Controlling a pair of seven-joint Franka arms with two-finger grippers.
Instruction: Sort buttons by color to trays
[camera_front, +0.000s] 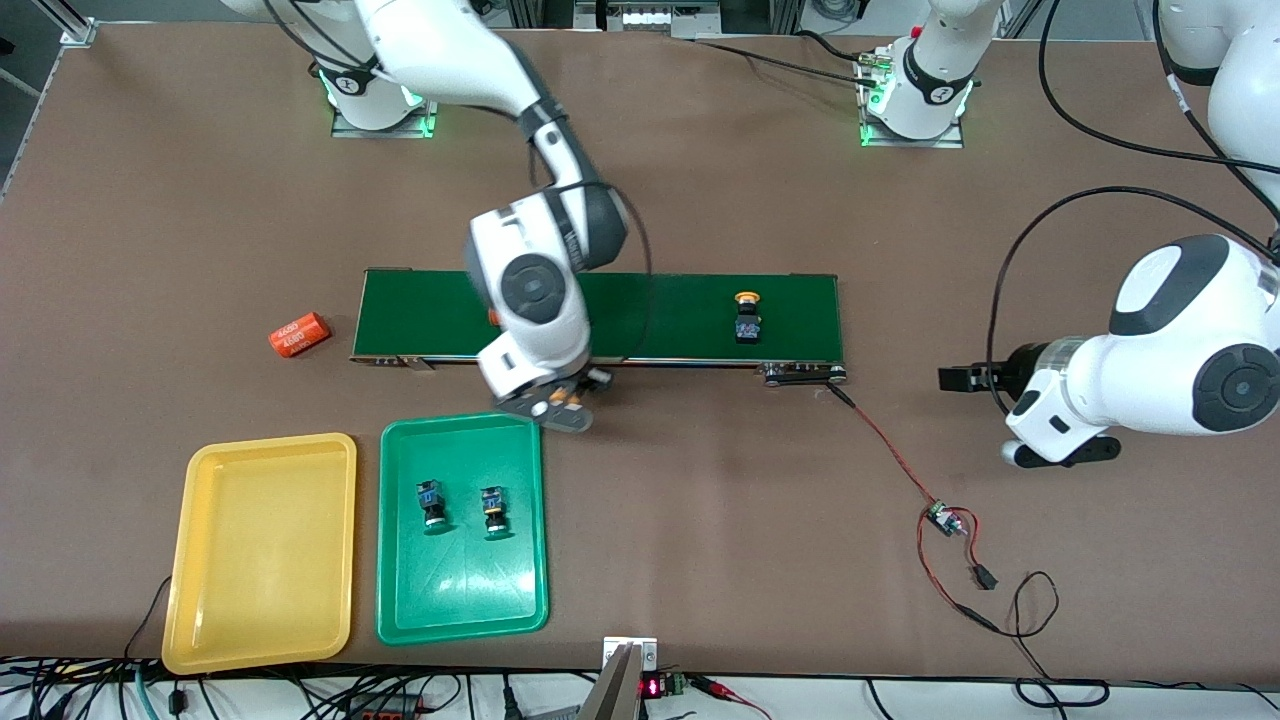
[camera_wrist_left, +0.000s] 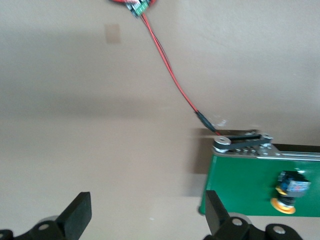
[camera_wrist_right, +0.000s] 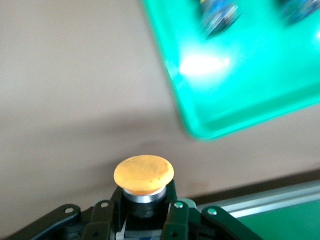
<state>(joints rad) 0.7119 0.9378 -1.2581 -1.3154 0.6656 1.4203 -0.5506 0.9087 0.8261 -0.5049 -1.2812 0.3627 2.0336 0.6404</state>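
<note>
- The table carries a long green belt across its middle, which seems to feed the parts toward the arms
- The yellow tray and green tray lie side by side nearer the front camera than the belt, toward the right arm's end, within easy reach of that arm; the yellow one holds nothing
- The right gripper hangs over the table between belt and green tray, clamped on an orange-capped button, cap outward; my guess is it heads for the yellow tray
- The left gripper is moving with fingers spread wide, off the belt's end at the left arm's side
- Two green buttons lie in the green tray, already sorted
- One orange button sits on the belt, unsorted
</note>
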